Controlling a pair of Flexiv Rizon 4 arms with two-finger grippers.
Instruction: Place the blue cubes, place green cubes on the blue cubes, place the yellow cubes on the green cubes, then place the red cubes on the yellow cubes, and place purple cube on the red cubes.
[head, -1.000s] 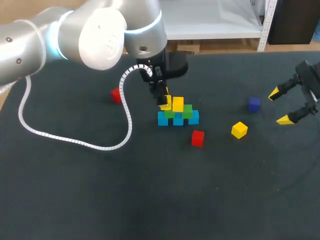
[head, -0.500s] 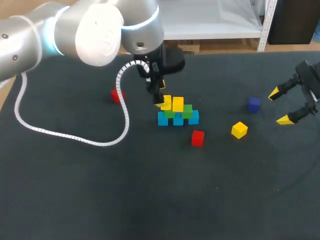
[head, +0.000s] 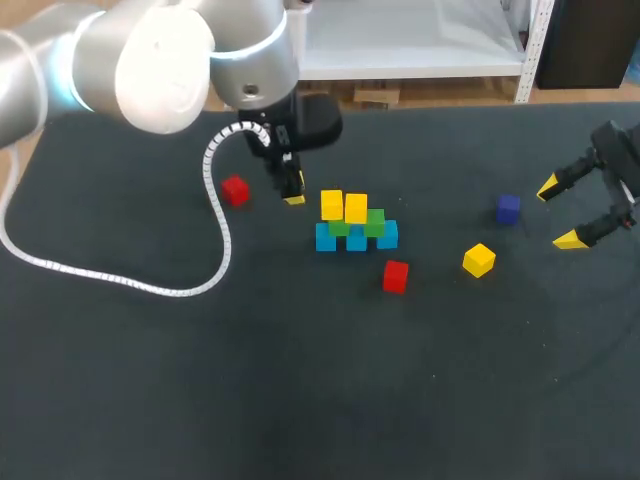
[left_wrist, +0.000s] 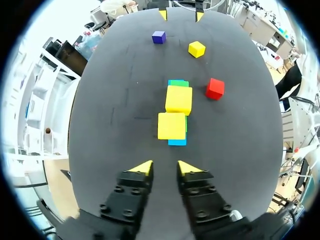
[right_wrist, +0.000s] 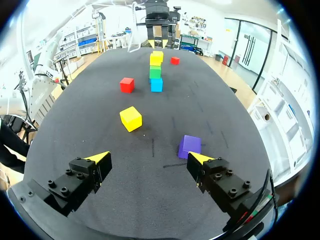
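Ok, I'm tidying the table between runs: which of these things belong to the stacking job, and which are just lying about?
Job: blue cubes, green cubes, stacked yellow cubes, loose yellow cube, near red cube, far red cube, purple cube.
Lying about: only the white cable, which hangs from the left arm.

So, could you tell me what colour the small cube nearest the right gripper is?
Purple: that small cube shows best in the right wrist view.

left arm (head: 150, 60) entering from the left, left gripper (head: 291, 190) (left_wrist: 165, 167) pointing downward, fingers slightly apart and empty; right arm (head: 622, 152) at the right edge, right gripper (head: 560, 213) (right_wrist: 149, 159) spread wide, empty.
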